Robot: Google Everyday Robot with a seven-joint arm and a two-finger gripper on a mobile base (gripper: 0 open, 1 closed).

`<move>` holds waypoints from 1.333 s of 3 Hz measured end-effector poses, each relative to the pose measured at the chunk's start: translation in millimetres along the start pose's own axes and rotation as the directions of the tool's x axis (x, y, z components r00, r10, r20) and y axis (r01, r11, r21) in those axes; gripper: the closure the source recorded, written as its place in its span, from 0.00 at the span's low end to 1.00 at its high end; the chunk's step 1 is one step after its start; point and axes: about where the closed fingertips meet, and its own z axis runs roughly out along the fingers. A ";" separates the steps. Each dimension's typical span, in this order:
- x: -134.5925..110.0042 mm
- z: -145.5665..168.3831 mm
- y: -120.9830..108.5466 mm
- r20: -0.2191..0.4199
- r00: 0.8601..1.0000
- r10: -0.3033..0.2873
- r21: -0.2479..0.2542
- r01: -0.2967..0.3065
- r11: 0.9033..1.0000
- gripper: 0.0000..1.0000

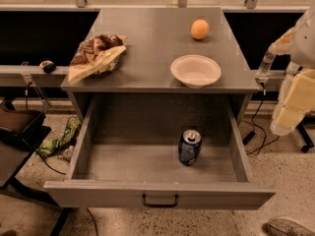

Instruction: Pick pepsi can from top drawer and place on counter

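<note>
Grey worktop (pixel 147 43) lies left of the hand (pixel 288 114); lower left of it the pepsi can (pixel 190 147) stands upright in the open top drawer (pixel 157 193). Hand's grip: open, empty.

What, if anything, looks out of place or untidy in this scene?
A crumpled snack bag lies slumped on the counter, and green litter lies on the floor left of the top drawer. The pepsi can stands upright; the gripper hangs at the right edge.
</note>
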 end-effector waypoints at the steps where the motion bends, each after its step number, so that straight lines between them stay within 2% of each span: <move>1: 0.0 0.0 0.0 0.000 1.000 0.000 0.000 0.000 1.000 0.00; 2: -0.2 8.1 1.9 0.053 0.998 0.034 -0.006 -0.034 0.999 0.00; 3: 10.2 33.9 -0.8 0.187 0.979 0.087 -0.014 -0.086 0.996 0.00; 4: 14.6 62.6 -7.6 0.377 0.920 0.109 0.015 -0.123 0.992 0.00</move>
